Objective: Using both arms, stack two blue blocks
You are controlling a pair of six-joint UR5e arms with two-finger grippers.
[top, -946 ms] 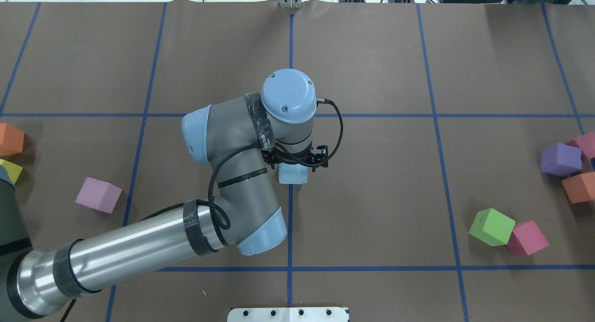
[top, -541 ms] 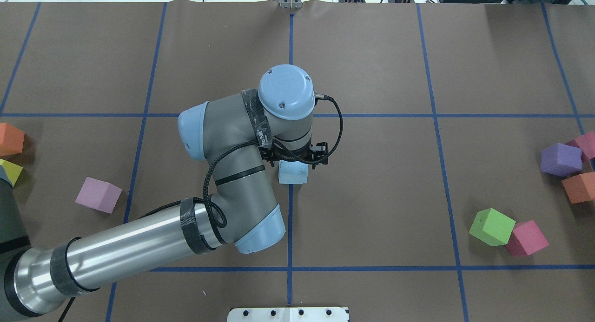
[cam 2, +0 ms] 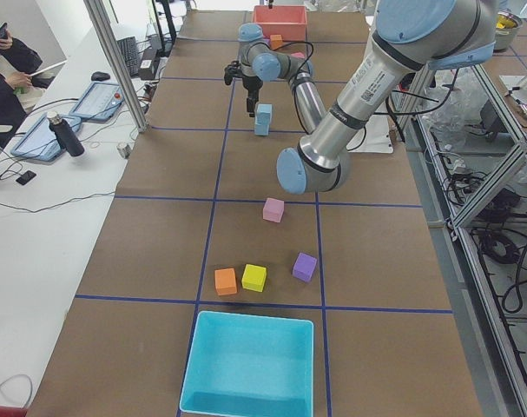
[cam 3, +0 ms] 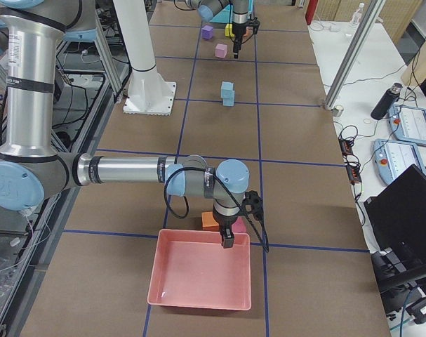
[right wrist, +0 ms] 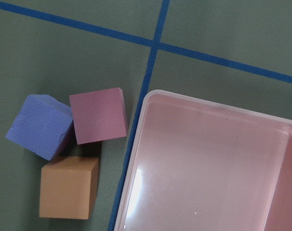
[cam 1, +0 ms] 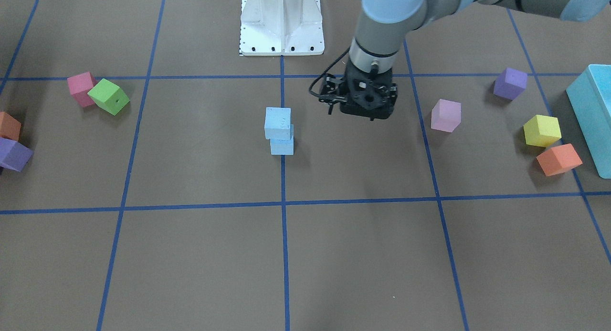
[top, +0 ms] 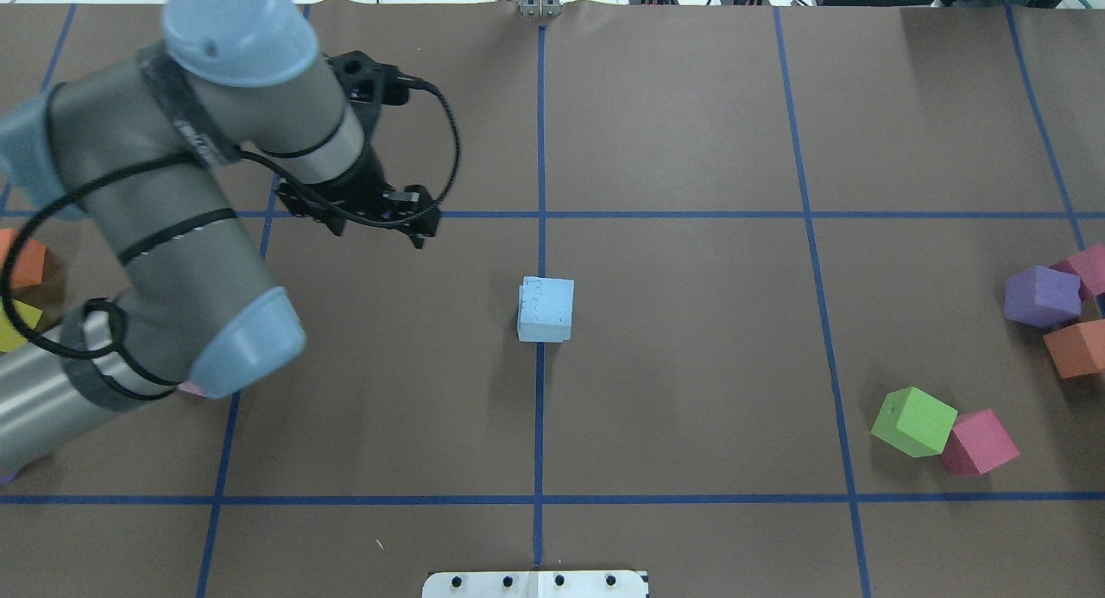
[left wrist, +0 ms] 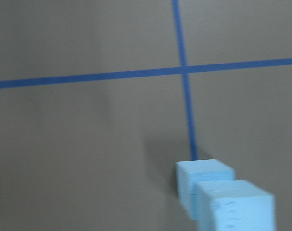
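The two blue blocks stand stacked at the table's centre. The upper block [cam 1: 277,122] sits slightly askew on the lower one [cam 1: 282,146]. The stack also shows in the overhead view [top: 546,309] and low in the left wrist view [left wrist: 232,204]. My left gripper [cam 1: 367,112] hangs above the table, well to the side of the stack, open and empty; overhead it is left of and beyond the stack [top: 367,220]. My right gripper [cam 3: 227,242] hovers over the rim of a pink tray [cam 3: 198,281]; I cannot tell if it is open or shut.
Loose cubes lie at both ends: pink [cam 1: 81,88], green [cam 1: 109,96], orange [cam 1: 8,125] and purple [cam 1: 14,154] on one side, lilac [cam 1: 446,115], purple [cam 1: 510,83], yellow [cam 1: 541,130] and orange [cam 1: 558,159] beside the turquoise box [cam 1: 592,116] on the other.
My left arm has lifted off the stack and swung away to the left and back. The upper blue block stays on the lower one.
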